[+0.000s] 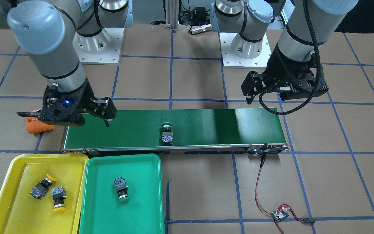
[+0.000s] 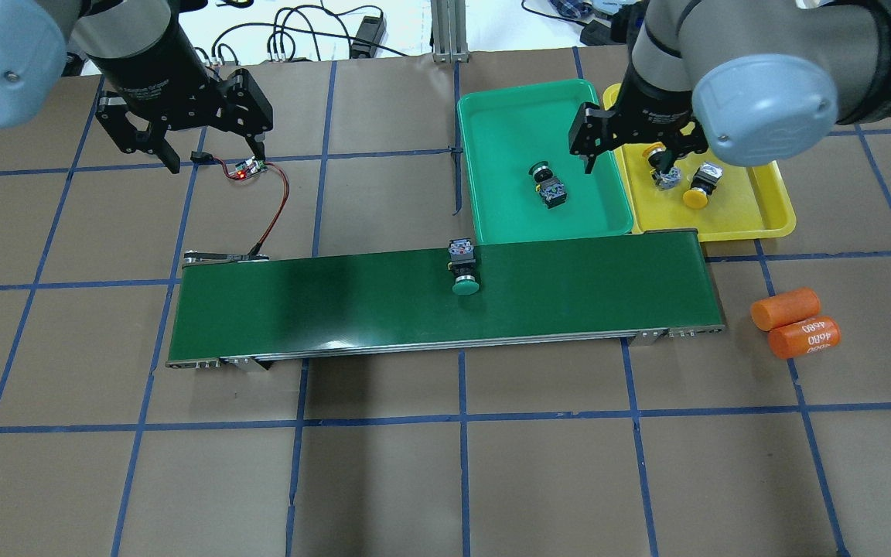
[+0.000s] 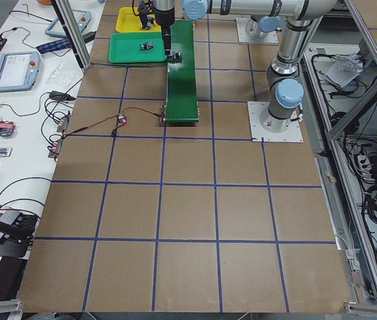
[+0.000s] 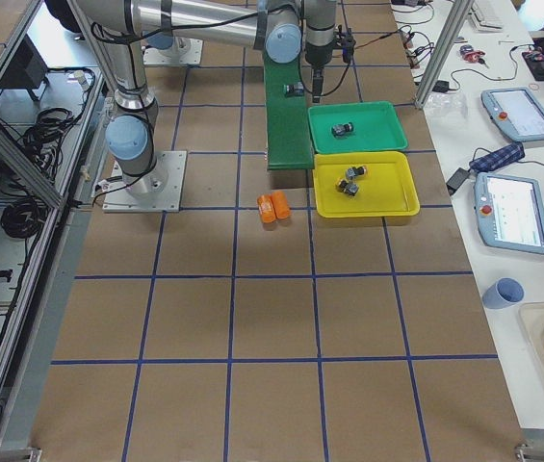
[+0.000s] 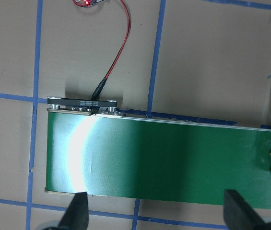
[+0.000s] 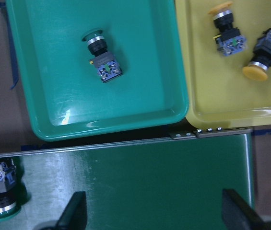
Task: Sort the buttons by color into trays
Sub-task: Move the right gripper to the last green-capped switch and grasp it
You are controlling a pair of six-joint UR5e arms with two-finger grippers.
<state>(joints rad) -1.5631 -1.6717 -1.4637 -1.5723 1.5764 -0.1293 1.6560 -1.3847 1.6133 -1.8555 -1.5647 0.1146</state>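
Brown paper covers the desk, blue tape grid on it. Far left, left claw hangs high near the left end of the dark-green conveyor belt, fingers spread, nothing in them. Small circuit board with a red light sits on the desk beyond that end. Mid-belt, one green button lies on its side, cap toward the robot. Beyond the belt, green tray holds the other green button, also lying down. Right claw hovers by the trays, wide apart, empty. Yellow tray, just beside the green one, holds both yellow buttons, close together. Far right, two orange cylinders lie touching.
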